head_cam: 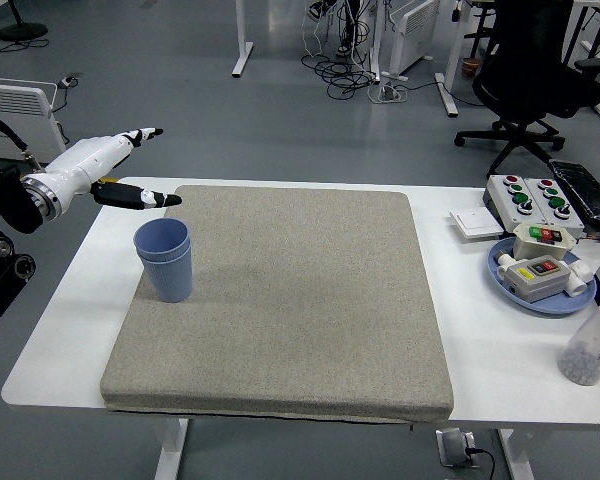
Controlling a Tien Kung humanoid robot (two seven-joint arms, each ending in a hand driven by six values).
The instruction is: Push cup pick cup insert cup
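White table (70,330), grey mat (300,300), nested blue cups (165,258), left hand (115,170) spread above

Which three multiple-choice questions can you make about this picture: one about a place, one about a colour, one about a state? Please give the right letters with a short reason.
1. Where do the stacked cups stand?
A. on the mat's left part
B. on the blue tray
C. on the floor

2. What colour are the cups?
A. red
B. blue
C. white

3. How is the left hand?
A. shut on a cup
B. open, above the cups
C. flat on the mat

Answers: 1 A, the stacked cups stand on the grey mat near its left edge. 2 B, both are blue. 3 B, the left hand has spread fingers and holds nothing.
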